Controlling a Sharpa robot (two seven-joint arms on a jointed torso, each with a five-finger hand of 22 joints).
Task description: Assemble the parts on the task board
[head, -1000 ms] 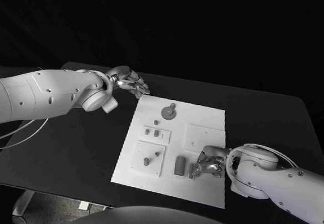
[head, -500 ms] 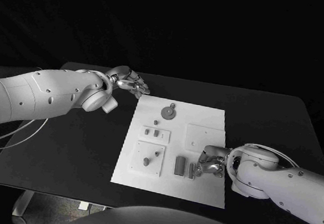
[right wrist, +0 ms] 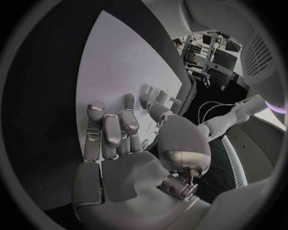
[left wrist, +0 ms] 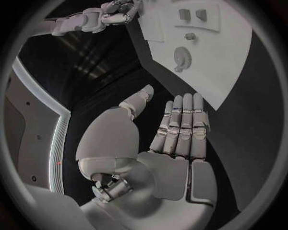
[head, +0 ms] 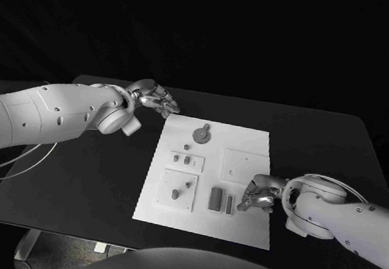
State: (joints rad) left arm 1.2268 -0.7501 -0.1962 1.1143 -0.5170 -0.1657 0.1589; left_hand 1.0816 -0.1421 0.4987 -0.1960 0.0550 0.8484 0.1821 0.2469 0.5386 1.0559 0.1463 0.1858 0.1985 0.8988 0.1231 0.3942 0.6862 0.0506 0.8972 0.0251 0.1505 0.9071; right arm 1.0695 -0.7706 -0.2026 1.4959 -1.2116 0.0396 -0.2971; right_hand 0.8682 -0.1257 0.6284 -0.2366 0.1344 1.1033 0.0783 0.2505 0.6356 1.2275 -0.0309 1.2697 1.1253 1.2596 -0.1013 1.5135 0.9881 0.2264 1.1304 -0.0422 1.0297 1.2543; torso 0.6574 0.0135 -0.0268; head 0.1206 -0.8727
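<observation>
Nearest you, your right hand (head: 258, 198) sits low over the near right part of the task board (head: 252, 142), fingers curled in — nothing visibly held in them (the right wrist view shows them bent over bare white plate) — just right of two upright grey parts (head: 222, 200) near the board's front edge. Mid-board, a raised square plate (head: 178, 190) carries small parts, and a round disc part (head: 200, 135) lies near the far edge. Farthest out, your left hand (head: 155, 98) hovers off the far left corner — fingers straight, side by side, holding nothing.
</observation>
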